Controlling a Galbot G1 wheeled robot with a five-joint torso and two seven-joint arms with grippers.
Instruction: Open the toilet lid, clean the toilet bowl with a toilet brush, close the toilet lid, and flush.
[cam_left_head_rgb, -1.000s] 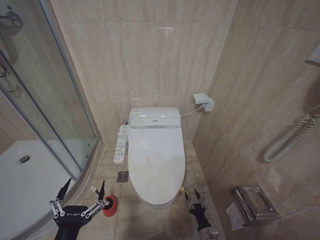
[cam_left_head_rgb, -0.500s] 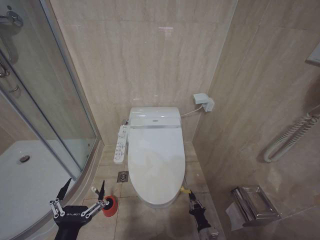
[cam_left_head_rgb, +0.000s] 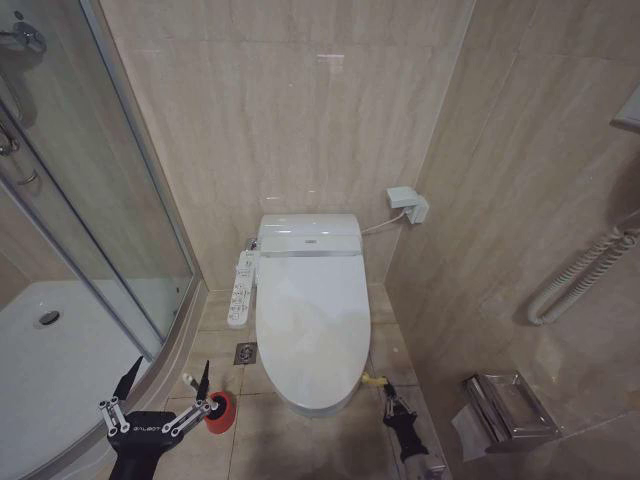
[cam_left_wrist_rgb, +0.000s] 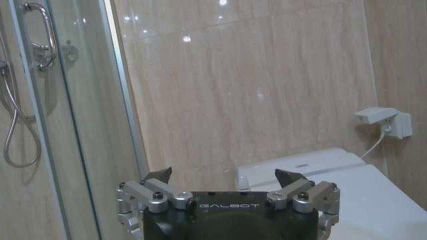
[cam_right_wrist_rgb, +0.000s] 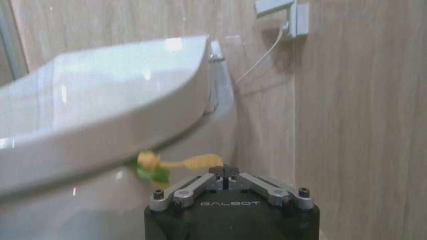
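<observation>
the toilet lid (cam_left_head_rgb: 310, 315) lies closed over the toilet bowl (cam_left_head_rgb: 318, 403), its yellow-green strap (cam_left_head_rgb: 373, 380) sticking out at the front right edge. the right gripper (cam_left_head_rgb: 391, 397) sits clenched on the end of that strap. the left gripper (cam_left_head_rgb: 166, 379) hangs released over the red brush holder (cam_left_head_rgb: 219, 411) on the floor.

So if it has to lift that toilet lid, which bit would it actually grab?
Probably the yellow-green strap at the front edge of the toilet lid. The lid lies flat and closed, smooth and glossy, so the strap is the one part that sticks out. It juts towards the side wall, where the right gripper sits low, so coming in from that side and pulling up looks best.
</observation>
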